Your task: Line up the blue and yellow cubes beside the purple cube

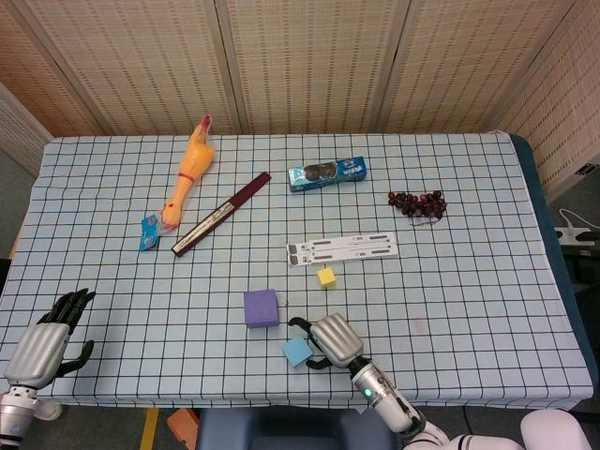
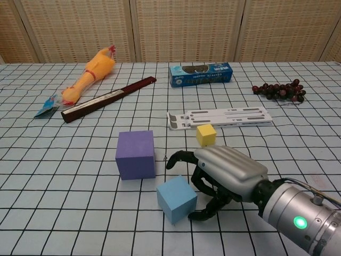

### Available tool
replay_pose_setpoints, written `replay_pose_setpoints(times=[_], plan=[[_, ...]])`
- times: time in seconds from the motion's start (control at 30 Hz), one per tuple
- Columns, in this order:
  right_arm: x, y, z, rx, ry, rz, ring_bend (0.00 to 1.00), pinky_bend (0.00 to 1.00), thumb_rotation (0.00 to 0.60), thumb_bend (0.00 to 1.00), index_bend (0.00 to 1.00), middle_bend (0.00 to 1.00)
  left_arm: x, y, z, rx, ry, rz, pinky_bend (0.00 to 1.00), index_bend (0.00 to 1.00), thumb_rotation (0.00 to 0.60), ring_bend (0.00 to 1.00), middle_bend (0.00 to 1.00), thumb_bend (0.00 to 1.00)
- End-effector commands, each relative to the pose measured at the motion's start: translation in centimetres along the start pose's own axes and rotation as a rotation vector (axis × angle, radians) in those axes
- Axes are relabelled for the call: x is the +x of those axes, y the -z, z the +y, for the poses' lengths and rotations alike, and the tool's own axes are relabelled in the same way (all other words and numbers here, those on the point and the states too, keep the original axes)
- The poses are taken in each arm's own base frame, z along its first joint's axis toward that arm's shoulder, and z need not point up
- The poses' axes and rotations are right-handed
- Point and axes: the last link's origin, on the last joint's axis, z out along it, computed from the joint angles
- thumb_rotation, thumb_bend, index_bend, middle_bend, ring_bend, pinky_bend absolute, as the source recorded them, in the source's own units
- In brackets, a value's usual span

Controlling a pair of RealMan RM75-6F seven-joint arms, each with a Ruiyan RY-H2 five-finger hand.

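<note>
A folding screen (image 1: 309, 61) of woven, straw-coloured panels in pale wooden frames stands behind the table (image 1: 487, 309) and angles in at both sides. The table is covered with a light blue cloth printed with a dark grid; a darker blue edge shows down its right side. Beyond that edge, on a grey floor (image 1: 583, 192), lies what looks like a white power strip (image 1: 574, 231) with cables. A yellow stripe (image 1: 149, 428) marks the floor in front. Lighting is even and soft.
</note>
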Motion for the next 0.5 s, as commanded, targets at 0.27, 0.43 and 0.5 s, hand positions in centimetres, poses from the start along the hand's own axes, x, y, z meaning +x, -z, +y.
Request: replay_pose_setpoints(times=[0.27,0.43,0.5], plan=[[-0.29,-0.46,0.1,-0.001,-0.027,0.043,0.97,0.98,0.6,0.0,0.51,0.9,-0.08,-0.02,0.1,-0.003,-0.004,-0.005,0.28,0.0,0.6,0.0,0.0,0.45],[-0.3,-0.55,0.4,-0.01,-0.019,0.057,0.97,0.98,0.6,0.0,0.6,0.9,-0.11,-0.04,0.08,-0.002,-0.004,-0.007,0.28,0.0,0.6,0.0,0.0,0.45],[-0.09,-0.58,0.51,-0.014,-0.018,0.069,0.97,0.98,0.6,0.0,0.62,0.9,-0.13,-0.04,0.1,-0.003,-0.005,-0.008,0.28,0.0,0.6,0.0,0.0,0.45]])
